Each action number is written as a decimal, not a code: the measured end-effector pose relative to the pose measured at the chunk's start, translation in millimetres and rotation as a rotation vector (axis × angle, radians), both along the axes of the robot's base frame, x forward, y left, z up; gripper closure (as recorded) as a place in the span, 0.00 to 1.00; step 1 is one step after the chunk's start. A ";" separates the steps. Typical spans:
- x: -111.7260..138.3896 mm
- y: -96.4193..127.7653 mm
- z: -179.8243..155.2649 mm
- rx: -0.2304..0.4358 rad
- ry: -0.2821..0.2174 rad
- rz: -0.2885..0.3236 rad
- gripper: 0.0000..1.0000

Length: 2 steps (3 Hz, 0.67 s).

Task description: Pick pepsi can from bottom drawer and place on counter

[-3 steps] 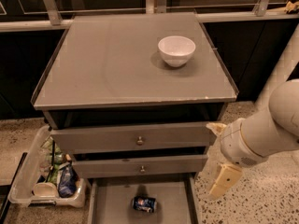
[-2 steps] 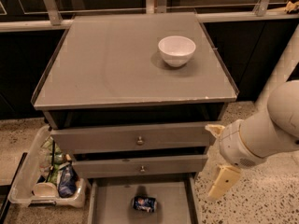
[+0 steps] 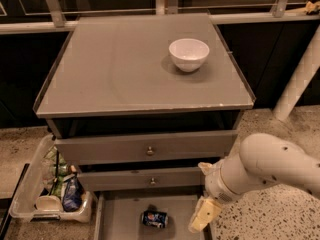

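Observation:
The pepsi can (image 3: pixel 154 218) lies on its side on the floor of the open bottom drawer (image 3: pixel 125 219), near its middle. The counter (image 3: pixel 125 69) is the grey cabinet top above, with a white bowl (image 3: pixel 188 54) at its back right. My gripper (image 3: pixel 204 215) hangs at the end of the white arm (image 3: pixel 265 166) at the right edge of the drawer, to the right of the can and apart from it. It holds nothing that I can see.
Two grey drawer fronts with round knobs (image 3: pixel 149 151) sit above the open drawer, the upper one pulled out slightly. A clear plastic bin (image 3: pixel 30 204) with bottles and snack bags stands on the floor at the left. A white pole (image 3: pixel 300 79) leans at the right.
The view is the same, but my arm has moved a little lower and left, toward the drawer's right edge. The can and the bowl have not moved.

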<state>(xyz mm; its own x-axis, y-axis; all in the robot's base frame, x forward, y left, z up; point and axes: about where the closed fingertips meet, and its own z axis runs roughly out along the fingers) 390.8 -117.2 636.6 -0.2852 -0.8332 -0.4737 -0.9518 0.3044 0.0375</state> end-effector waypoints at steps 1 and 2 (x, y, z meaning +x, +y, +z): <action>2.0 8.9 -56.9 0.047 -0.003 -0.039 0.00; 7.9 18.8 -105.0 0.109 -0.043 -0.048 0.00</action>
